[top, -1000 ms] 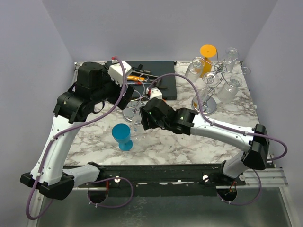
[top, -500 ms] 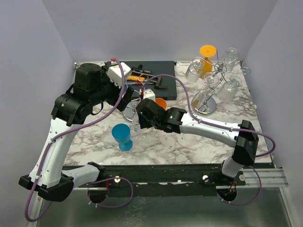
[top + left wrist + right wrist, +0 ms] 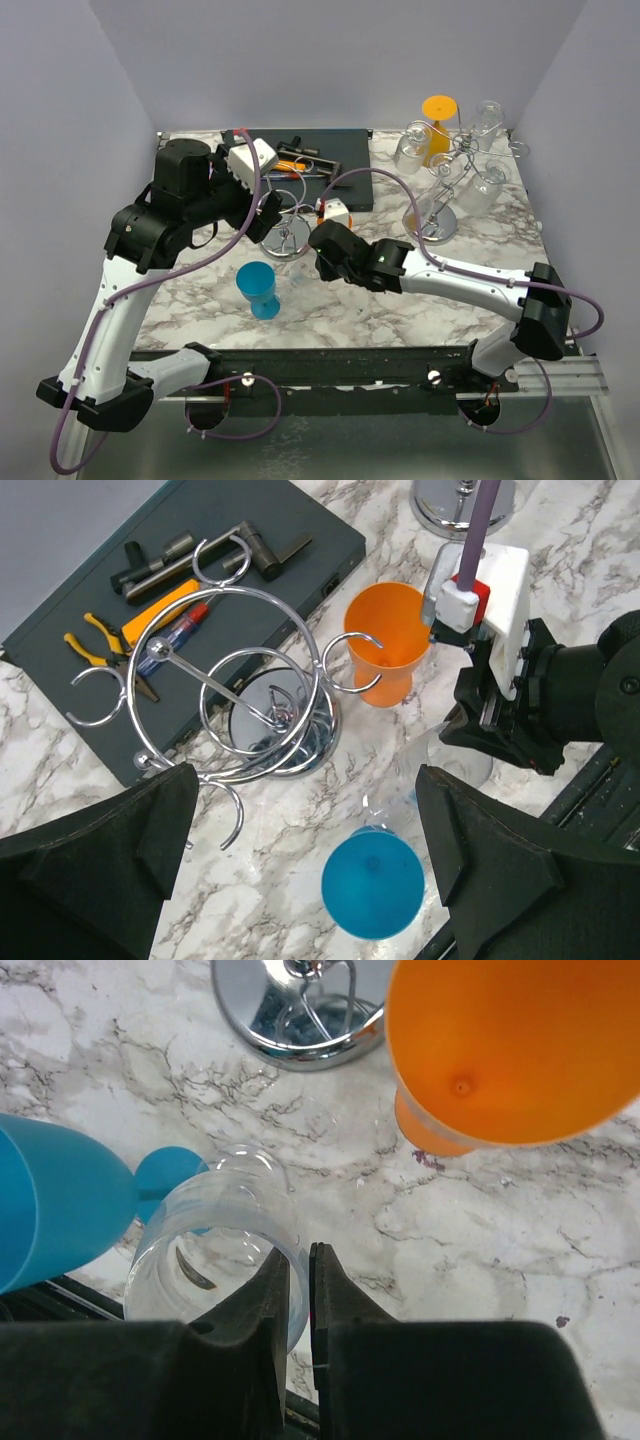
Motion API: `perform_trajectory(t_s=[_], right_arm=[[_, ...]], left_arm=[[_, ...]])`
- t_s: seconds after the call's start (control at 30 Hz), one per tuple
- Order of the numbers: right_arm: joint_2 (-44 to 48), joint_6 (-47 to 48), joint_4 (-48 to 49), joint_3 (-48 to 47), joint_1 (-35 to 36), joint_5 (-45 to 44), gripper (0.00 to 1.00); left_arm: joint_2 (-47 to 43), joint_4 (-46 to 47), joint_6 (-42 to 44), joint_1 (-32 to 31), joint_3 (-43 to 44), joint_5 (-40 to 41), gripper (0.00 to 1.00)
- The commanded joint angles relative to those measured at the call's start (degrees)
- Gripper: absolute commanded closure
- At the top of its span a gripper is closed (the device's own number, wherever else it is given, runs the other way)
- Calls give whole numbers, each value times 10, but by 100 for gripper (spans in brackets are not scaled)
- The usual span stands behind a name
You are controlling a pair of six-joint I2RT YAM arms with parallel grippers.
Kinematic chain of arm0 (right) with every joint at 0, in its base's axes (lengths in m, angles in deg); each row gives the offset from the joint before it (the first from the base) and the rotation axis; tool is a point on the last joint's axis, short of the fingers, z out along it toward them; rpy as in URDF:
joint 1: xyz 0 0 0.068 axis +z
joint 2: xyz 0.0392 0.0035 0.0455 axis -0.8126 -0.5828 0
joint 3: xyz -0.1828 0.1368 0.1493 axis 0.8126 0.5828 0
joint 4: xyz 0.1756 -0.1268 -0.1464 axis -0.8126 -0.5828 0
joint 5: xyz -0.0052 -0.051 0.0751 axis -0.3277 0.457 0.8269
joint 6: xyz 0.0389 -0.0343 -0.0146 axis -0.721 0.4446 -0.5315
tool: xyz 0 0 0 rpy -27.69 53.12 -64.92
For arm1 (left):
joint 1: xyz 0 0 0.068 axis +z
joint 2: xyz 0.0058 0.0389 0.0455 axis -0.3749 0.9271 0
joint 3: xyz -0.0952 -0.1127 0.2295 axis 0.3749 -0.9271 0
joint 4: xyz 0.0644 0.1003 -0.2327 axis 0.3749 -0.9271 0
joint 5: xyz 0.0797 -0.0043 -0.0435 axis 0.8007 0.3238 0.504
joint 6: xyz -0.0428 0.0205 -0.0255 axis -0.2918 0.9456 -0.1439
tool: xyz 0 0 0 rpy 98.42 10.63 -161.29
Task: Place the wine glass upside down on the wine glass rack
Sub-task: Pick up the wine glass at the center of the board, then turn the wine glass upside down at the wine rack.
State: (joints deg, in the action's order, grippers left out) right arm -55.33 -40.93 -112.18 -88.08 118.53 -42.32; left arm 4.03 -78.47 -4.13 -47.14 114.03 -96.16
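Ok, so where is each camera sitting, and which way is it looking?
Top camera: high behind the arms, looking down on the marble table; left arm and right arm show.
Left wrist camera: rides the left arm, looks down past the open left hand at the chrome rack; the right arm shows too.
Right wrist camera: rides the right arm, looks down past the right hand, pinching the clear glass.
Shared: both wrist views show the orange cup and blue glass.
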Motion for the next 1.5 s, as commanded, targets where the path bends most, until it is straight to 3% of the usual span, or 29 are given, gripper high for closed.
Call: perform_trajectory(t_s=[0.0,0.43,0.77,1.03,1.23,1.47], right_arm=[[37,-39,-14,46,3,13,100],[258,1,40,74,3,-29,100],[321,21,31,49,3,-35,100],[373,68,134,68,3,-73,100],[393,98,239,99,3,-66,100],[384,100,273,103,3,-60,100]], left_arm=[[-20,-13,0,2,-29,-48,1],[-27,-12,-39,2,-60,-109,1],[-24,-16,-82,1,-29,-111,1],[-28,-52,-124,2,-30,-106,2],[-31,-18,-155,3,-47,-88,7],[-14,0,-162,3,-37,-141,24]])
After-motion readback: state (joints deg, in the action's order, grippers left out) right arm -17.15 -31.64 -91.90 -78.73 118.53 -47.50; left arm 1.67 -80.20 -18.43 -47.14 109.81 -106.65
